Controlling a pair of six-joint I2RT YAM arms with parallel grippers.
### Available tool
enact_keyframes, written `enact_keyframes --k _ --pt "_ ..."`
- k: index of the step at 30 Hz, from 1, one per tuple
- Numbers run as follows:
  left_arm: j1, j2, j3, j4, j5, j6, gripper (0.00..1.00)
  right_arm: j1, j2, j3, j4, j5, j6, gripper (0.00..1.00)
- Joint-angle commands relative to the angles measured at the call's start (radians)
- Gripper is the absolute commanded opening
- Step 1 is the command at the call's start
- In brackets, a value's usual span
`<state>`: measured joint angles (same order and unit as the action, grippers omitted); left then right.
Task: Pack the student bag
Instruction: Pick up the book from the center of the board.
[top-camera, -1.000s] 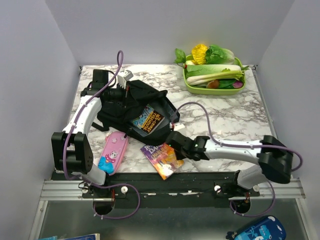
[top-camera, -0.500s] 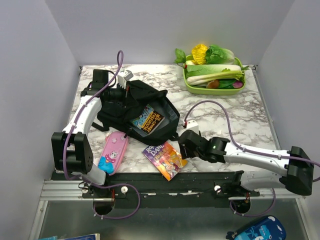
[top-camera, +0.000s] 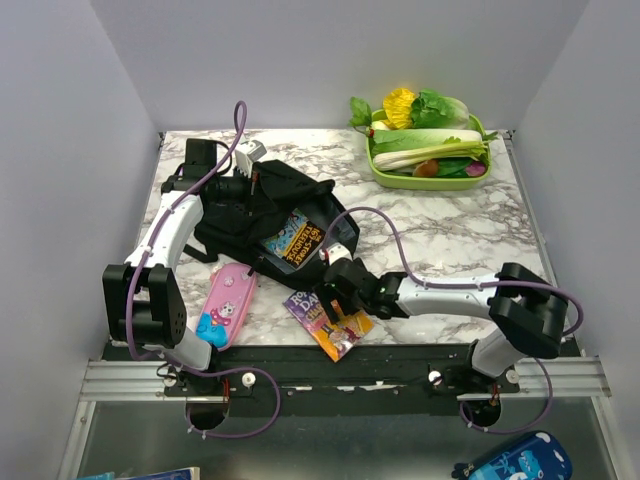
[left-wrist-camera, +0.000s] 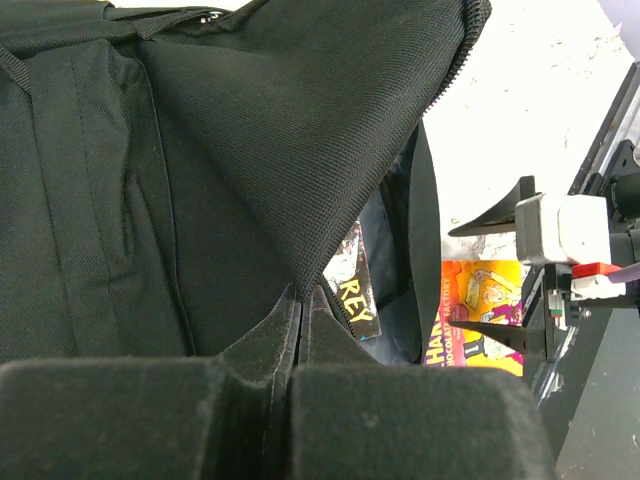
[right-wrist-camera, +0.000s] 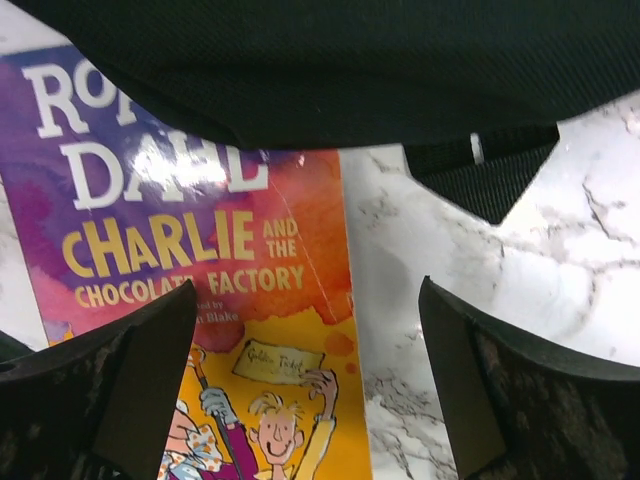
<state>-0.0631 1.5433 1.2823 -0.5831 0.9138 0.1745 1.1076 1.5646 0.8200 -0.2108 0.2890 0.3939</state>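
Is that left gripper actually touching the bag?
Touching. In the left wrist view the left gripper is shut on a fold of the bag.

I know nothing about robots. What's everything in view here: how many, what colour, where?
large soft black fabric backpack: one, black, left of the table, flap held up.
dark paperback book: one, black with blue and yellow, in the backpack's opening.
Charlie and the Chocolate Factory paperback book: one, purple, orange and yellow, flat before the backpack.
pink zipped pencil case: one, pink, front left of the table.
lime-green plastic tray of vegetables: one, green, far right corner.
white marble-patterned table: one, white with grey veins.
blue patterned pouch: one, blue, below the table's near edge, right.
left end effector: one, black, shut on the backpack's fabric.
right end effector: one, black, open above the Charlie book.
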Motion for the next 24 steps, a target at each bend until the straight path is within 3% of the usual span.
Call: enact_keyframes --k 1,4,7,10,11,13,14,20,24 --pt "-0.006 -0.028 0.026 0.009 0.023 0.002 0.0 -0.006 0.057 0.03 0.027 -0.037 -0.027 0.99" --pt "-0.006 -0.025 0.032 0.009 0.025 0.003 0.0 -0.006 0.1 0.034 -0.008 -0.033 -0.004 0.98" --pt "-0.006 -0.018 0.04 0.002 0.025 0.008 0.0 -0.006 0.129 0.039 -0.038 -0.047 0.025 0.9" --pt "-0.006 -0.02 0.043 -0.003 0.02 0.014 0.0 -0.006 0.133 0.019 -0.039 -0.083 0.049 0.72" --pt "-0.006 -0.017 0.043 -0.007 0.02 0.016 0.0 -0.006 0.133 0.012 -0.038 -0.105 0.052 0.62" --pt "-0.006 -0.015 0.046 -0.011 0.017 0.02 0.0 -0.006 0.13 -0.011 -0.032 -0.12 0.071 0.49" --pt "-0.006 -0.015 0.046 -0.012 0.017 0.019 0.0 -0.006 0.126 -0.021 -0.03 -0.137 0.077 0.37" --pt "-0.006 -0.017 0.045 -0.018 0.007 0.022 0.0 -0.006 0.104 -0.068 -0.029 -0.134 0.112 0.01" --pt "-0.006 -0.015 0.038 -0.012 -0.003 0.02 0.0 -0.006 0.034 -0.1 -0.009 -0.162 0.123 0.01"
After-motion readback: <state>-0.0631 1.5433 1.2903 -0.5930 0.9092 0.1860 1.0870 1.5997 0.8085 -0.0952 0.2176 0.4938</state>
